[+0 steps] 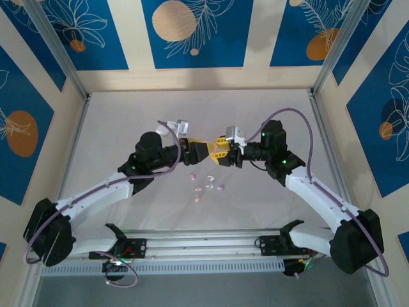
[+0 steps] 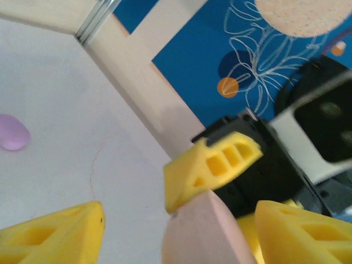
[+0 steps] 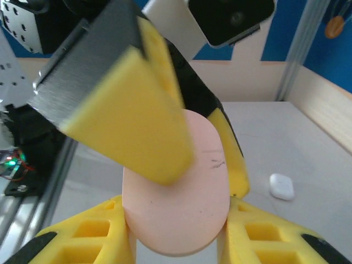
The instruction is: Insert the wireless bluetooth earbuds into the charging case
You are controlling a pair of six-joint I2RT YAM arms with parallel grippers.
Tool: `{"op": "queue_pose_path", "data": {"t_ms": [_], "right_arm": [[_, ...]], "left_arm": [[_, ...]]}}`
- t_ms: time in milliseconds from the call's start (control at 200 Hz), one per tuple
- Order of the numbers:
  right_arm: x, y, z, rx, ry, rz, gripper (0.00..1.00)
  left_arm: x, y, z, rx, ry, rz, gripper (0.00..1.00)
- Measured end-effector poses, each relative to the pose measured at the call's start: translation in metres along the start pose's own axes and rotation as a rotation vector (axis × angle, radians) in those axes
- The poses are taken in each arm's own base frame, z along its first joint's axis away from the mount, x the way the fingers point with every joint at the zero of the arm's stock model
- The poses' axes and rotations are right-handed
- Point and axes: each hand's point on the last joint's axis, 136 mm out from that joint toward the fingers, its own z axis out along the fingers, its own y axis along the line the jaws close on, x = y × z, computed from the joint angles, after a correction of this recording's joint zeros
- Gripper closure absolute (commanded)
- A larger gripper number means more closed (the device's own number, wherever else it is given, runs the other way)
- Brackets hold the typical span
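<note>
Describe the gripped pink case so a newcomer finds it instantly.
Look to the middle of the white table. There the right end effector pinches a pale pink, pebble-shaped plastic case between its yellow fingers. Unlike the small white case lying on the table, it is pink and held.

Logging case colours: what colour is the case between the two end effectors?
The case is pale pink, best seen in the right wrist view.

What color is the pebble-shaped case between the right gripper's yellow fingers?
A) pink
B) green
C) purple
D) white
A: in the right wrist view the pink case sits between the right gripper's two yellow fingers, while a white case lies apart on the table.
</note>
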Motion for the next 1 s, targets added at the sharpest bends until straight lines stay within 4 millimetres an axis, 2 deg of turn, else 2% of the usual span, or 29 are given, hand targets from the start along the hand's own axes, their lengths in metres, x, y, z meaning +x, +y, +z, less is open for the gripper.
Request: {"op": "queue_pose_path", "data": {"t_ms": [200,295,410,615,1000], "right_arm": [[0.002,0.008,0.001,-0.106,0.012,0.096,0.68],[0.002,0.014,0.001,-0.145,0.012,0.123,0.68],[-0.002,0.019,0.000,-0.180,0.005,0.138,0.68],[-0.006,0.024,-0.002,-0.213,-0.006,0.143,0.68],[-0.004,0.027,-0.002,-0.228,0.000,0.154,0.67]], "left_arm": [[0.005,-0.030,-0.020,0.093,0.032,0.400,0.22],[0.011,-0.034,-0.025,0.116,0.041,0.539,0.24],[0.019,-0.030,-0.026,0.115,0.064,0.653,0.28],[0.025,-0.024,-0.025,0.113,0.085,0.740,0.40],[0.026,-0.027,-0.022,0.146,0.079,0.742,0.54]]}}
